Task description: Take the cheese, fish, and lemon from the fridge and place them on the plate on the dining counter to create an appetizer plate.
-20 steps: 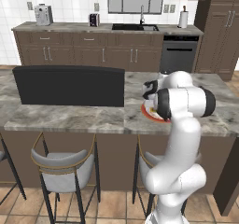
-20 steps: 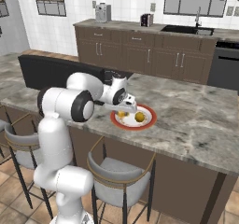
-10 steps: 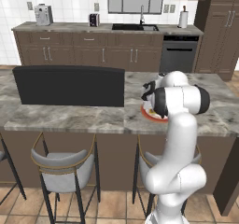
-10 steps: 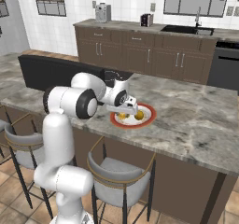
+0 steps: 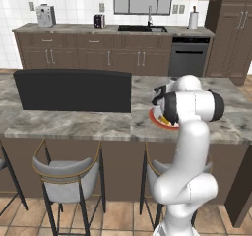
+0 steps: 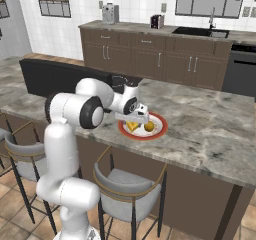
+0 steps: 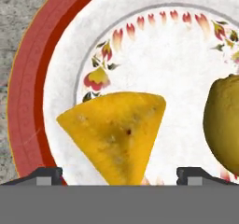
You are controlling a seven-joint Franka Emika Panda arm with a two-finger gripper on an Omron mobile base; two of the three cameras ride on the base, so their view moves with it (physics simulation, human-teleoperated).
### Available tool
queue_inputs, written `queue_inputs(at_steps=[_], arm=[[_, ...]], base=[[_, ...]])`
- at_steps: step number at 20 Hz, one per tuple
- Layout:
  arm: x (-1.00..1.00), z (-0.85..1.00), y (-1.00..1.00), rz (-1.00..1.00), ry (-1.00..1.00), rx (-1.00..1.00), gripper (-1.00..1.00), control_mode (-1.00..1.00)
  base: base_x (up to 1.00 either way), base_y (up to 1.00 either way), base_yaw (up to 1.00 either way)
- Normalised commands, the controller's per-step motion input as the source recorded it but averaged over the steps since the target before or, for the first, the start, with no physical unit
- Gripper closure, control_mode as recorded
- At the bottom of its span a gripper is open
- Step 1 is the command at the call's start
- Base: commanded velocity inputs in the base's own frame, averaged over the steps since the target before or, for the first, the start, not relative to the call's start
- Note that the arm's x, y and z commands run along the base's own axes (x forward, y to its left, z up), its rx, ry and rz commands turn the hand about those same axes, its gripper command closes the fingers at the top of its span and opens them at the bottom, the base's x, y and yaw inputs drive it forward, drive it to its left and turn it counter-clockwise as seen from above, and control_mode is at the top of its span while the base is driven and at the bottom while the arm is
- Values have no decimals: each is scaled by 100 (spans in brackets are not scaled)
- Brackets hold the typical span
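1. Gripper (image 7: 119, 174) hangs low over the plate (image 7: 28, 101), fingers spread wide, nothing pinched; the two dark tips stand apart at the bottom of the hand view with the cheese (image 7: 116, 134) between and just ahead of them.
2. Cheese wedge lies flat on the plate's white centre, one point aimed down toward the gap between the tips and its broad edge running toward the red rim. Cannot tell if a tip touches it.
3. Lemon (image 7: 224, 122) sits just beside the cheese on the plate, apart by a thin white gap, off to one side of the fingers.
4. In the right base view the plate (image 6: 159, 129) is near the front edge of the dining counter (image 6: 210, 129), with the cheese (image 6: 132, 126) on the gripper (image 6: 134, 118) side and the lemon (image 6: 149, 127) further out.
5. Judgement: cheese and lemon look delivered; no fish on the plate, so that item is likely left.
6. Next move probably a straight lift off the plate; the risk is nudging the wedge.
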Motion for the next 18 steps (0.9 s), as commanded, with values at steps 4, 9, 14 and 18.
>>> queue_inputs(at_steps=[4, 9, 14, 18], arm=[[-62, 64, -1, 0, -15, 0, -100, -100], [-67, 63, 0, 3, -14, 0, -100, -100], [-66, 68, 0, 0, -4, 0, -100, -100], [-61, 94, -2, 0, 0, 0, -100, -100]], base=[[0, 0, 0], [0, 0, 0], [0, 0, 0], [0, 0, 0]])
